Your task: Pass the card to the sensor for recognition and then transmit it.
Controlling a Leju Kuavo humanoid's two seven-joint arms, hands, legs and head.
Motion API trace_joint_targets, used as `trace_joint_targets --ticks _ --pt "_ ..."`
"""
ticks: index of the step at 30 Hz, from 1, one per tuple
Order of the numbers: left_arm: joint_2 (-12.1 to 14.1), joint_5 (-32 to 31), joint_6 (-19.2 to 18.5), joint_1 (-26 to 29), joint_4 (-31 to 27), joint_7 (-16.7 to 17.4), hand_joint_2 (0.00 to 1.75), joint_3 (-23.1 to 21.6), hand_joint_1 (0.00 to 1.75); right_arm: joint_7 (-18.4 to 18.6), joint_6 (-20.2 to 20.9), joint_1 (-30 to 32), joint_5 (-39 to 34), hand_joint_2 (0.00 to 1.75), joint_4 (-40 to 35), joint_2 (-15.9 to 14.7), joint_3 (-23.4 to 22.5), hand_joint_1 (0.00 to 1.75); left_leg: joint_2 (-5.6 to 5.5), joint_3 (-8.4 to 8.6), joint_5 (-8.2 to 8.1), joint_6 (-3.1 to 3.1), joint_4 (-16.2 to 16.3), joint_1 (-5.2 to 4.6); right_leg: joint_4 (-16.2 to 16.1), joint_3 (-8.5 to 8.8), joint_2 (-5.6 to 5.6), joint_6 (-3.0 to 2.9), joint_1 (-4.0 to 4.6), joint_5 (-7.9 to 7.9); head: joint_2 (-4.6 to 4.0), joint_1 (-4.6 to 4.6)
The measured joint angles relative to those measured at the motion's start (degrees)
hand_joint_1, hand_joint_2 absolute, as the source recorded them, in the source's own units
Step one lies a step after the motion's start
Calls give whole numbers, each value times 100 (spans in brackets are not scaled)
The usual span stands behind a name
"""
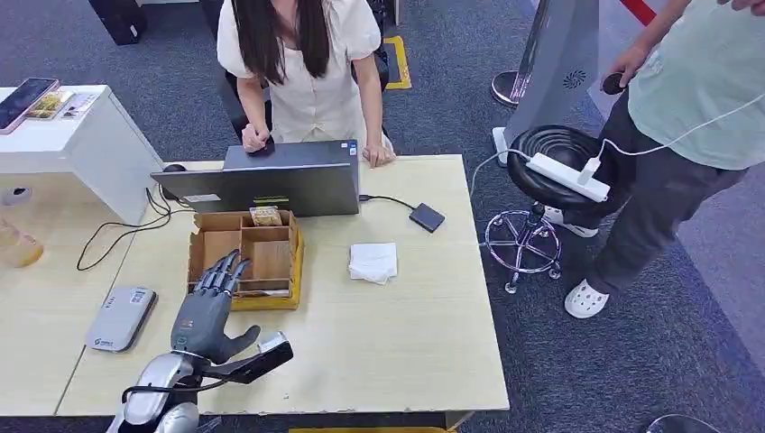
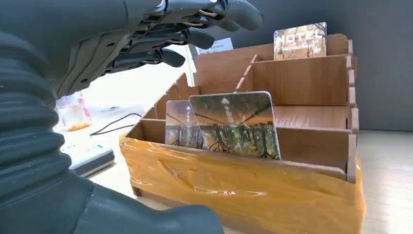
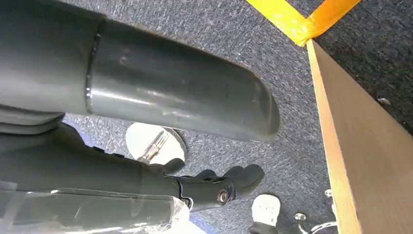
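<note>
While the left robot hand (image 1: 209,302) hovers over the wooden card holder (image 1: 245,258) on the desk (image 1: 397,334), fingers spread and holding nothing, two cards (image 2: 236,124) stand in its front slot.

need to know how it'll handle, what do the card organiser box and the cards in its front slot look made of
The brown compartmented organiser box looks like thin laser-cut wood: visible grain, slotted tab joints. Its front wall seems wrapped in glossy yellowish tape or film, wrinkled and shiny. The forest-print cards look like stiff, smooth plastic with rounded corners, though coated paper is possible.
</note>
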Motion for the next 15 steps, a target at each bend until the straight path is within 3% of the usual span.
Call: trace_joint_targets --ticks 15 --pt "-85 66 114 -30 15 -28 175 -2 0 0 0 -3 31 0 0 0 -24 0 0 0 0 0 0 0 0 0 -1 0 0 0 0 2"
